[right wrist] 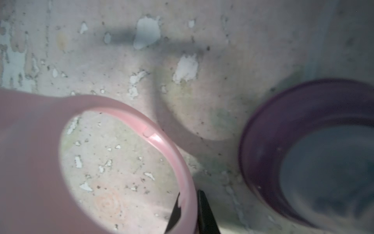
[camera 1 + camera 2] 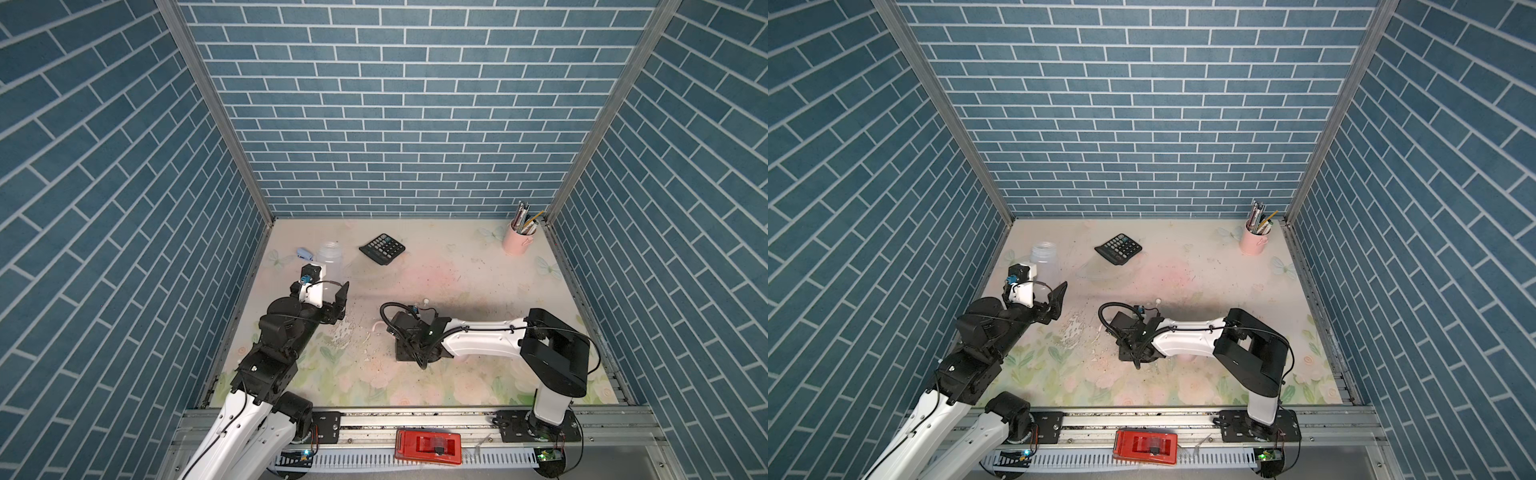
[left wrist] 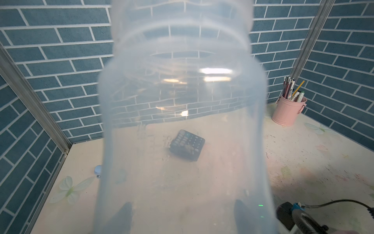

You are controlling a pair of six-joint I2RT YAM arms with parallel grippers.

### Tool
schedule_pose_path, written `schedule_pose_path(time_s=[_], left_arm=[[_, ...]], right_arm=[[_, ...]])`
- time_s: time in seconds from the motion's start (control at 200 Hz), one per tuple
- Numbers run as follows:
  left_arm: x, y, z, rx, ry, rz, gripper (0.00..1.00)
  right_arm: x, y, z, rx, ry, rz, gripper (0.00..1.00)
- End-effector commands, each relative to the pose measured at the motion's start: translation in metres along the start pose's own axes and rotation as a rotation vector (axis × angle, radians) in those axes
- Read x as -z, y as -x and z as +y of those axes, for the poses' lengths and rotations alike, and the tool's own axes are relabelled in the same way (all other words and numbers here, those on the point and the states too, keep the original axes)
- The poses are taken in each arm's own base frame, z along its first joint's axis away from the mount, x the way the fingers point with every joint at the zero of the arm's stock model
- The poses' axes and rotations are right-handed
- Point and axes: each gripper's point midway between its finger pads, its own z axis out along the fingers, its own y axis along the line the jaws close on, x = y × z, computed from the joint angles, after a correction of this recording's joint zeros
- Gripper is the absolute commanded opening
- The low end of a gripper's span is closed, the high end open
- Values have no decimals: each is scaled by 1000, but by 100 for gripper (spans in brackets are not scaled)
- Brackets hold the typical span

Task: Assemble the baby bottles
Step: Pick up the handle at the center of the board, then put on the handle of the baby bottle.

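Blue brick-patterned walls [image 2: 395,104] close in three sides of a floral worktop [image 2: 478,282], scuffed and flaking near its middle. From the front edge the left arm [image 2: 272,345] reaches up along the left edge. The right arm [image 2: 486,338] bends in from the front right corner toward the middle, its wrist pointing down at the surface.

The translucent bottle body [image 2: 331,258] is upright, mouth up, close to the left edge in the far half of the worktop. The left jaws hold it low on its sides, and in the left wrist view their dark fingers [image 3: 123,214] show through its cloudy wall. Its base is clear of the worktop.

A pink pen cup [image 2: 517,240] full of pens stands in the far right corner. A black calculator [image 2: 382,248] lies askew near the far edge, nearer the bottle body than the cup.

Under the right wrist, near the middle of the worktop, the right jaws are pinched tight on the thin rim of the pink looped-handle ring [image 1: 153,137], with one dark finger [image 1: 204,214] on each side of it. Just beside the ring, not touching it, the purple collar [image 1: 263,152] lies on the worktop, its clear centre blurred.

A small pale-blue object [image 2: 304,252], too small to identify, lies by the left edge just beyond the bottle body
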Motion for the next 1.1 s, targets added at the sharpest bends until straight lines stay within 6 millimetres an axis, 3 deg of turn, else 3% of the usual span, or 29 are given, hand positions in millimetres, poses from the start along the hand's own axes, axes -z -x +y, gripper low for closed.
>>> schedule_pose_path(time_s=[0.0, 0.15, 0.33, 0.495, 0.64, 0.66, 0.84, 1.09], left_arm=[[0, 2, -1, -3, -6, -16, 70], [-4, 0, -10, -10, -57, 3, 70], [-3, 7, -50, -21, -293, -5, 69], [13, 20, -86, -14, -517, -42, 69], [17, 11, -109, 9, -676, 10, 70], [22, 22, -112, 6, -698, -10, 70], [36, 24, -130, 26, -843, 5, 70], [46, 25, -150, 80, -1028, 41, 69]], right_arm=[[24, 13, -8, 105, -60, -37, 6], [55, 32, -6, 225, -59, -114, 5], [98, 68, -13, 284, -22, -218, 2], [143, 106, -25, 409, -9, -389, 0], [187, 129, -31, 471, 57, -525, 0], [193, 131, -31, 482, 67, -543, 0], [247, 144, -14, 610, 173, -704, 0], [303, 143, 25, 795, 367, -888, 0]])
